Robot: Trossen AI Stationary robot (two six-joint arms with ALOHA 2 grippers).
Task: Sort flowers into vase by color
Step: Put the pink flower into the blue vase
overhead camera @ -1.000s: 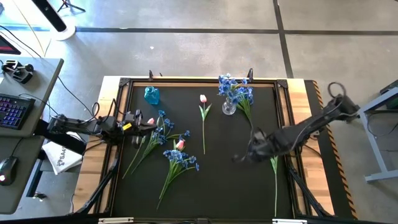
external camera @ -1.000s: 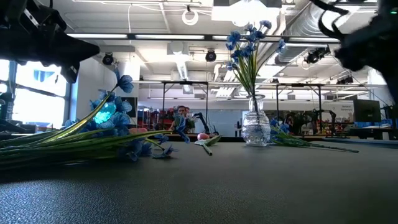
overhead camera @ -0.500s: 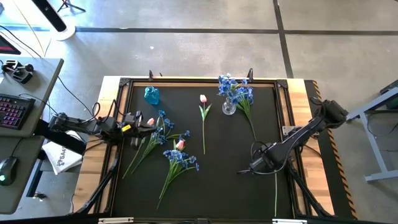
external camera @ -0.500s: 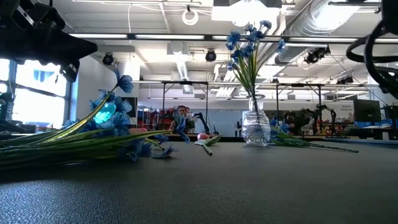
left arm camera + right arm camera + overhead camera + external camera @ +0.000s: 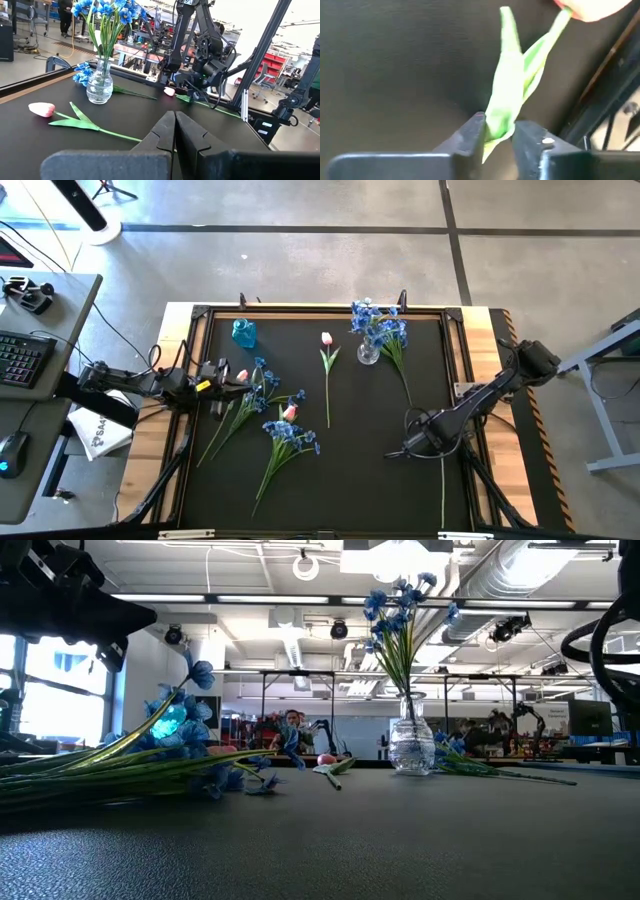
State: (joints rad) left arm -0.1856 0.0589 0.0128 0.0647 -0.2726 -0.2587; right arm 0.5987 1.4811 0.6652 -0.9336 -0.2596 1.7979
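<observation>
So the right gripper (image 5: 496, 131) is clamped on a pink tulip (image 5: 512, 85) by its leaf and stem, low over the mat's right side. The stem trails toward the table's near edge. The glass vase (image 5: 368, 355) full of blue flowers (image 5: 378, 323) sits toward the far edge. The left gripper (image 5: 174, 131) is closed on nothing, way off at the left side, so it's the right arm's job.

From above I see the right gripper (image 5: 410, 442) at the end of its own arm. Its tulip's bloom (image 5: 594, 7) runs off the wrist picture's edge. Far-room people can be made out.
</observation>
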